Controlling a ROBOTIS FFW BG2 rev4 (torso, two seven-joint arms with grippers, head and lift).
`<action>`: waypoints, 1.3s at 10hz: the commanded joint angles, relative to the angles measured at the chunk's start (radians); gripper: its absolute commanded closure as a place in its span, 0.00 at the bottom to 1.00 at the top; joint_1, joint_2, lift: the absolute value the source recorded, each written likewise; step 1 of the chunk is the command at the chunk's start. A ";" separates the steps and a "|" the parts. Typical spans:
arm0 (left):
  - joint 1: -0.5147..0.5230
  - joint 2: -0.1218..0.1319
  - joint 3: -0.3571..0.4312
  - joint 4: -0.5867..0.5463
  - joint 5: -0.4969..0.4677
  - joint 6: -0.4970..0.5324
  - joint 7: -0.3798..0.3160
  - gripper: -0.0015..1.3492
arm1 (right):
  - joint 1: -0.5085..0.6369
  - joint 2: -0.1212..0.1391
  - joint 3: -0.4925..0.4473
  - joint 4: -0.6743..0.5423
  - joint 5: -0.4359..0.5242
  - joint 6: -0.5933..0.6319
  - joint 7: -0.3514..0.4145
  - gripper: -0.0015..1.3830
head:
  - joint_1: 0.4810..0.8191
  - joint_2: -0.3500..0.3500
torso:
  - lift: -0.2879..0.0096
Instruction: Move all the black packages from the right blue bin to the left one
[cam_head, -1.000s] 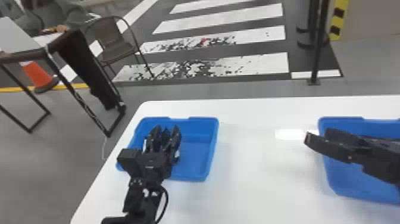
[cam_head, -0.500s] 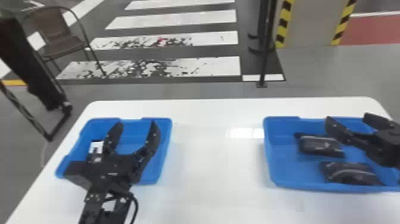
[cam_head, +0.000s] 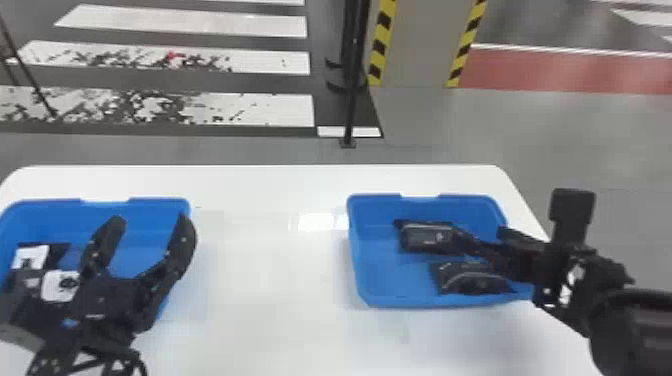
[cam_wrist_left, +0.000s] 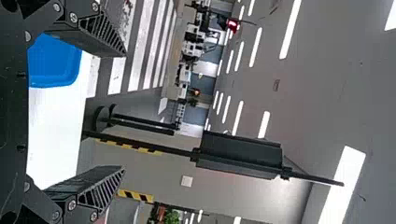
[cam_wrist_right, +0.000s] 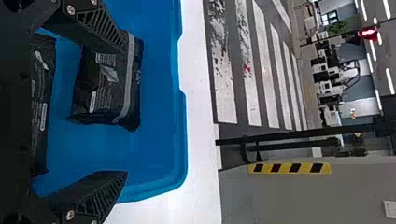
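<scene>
Left gripper (cam_head: 151, 220) fingers parted, right gripper (cam_head: 481, 232) shifted outward

Changes: the left pair of fingers, close together over the left bin (cam_head: 160, 204) one second earlier, had spread wide; the right gripper had passed from the inner edge of the right bin (cam_head: 369, 280) to over its outer half.

Claw, left: spread, above the left bin, towards its inner side.

Claw, right: spread, fingertips above the right bin, one overlapping the far package (cam_wrist_right: 112, 88) in the right wrist view; contact could not be told.

Black packages, right bin: two, lying apart, the far package beyond the near package (cam_head: 472, 280).

Black packages, left bin: at least two, with white labels (cam_head: 60, 286), at the outer side, partly hidden by the left arm.

Support: one white table (cam_head: 270, 300), under both bins.
</scene>
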 joint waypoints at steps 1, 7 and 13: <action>0.002 0.001 -0.002 0.000 0.001 0.011 -0.003 0.15 | -0.032 0.000 0.031 0.047 -0.001 0.002 -0.001 0.08 | 0.63 0.35 | 0.45; 0.007 0.001 0.008 0.000 0.005 0.038 -0.012 0.15 | -0.152 -0.003 0.105 0.229 -0.001 0.011 -0.011 0.16 | 0.63 0.39 | 0.45; 0.017 0.000 0.016 0.000 0.007 0.053 -0.025 0.15 | -0.130 -0.002 0.119 0.236 -0.125 0.016 -0.017 0.90 | 0.63 0.43 | 0.45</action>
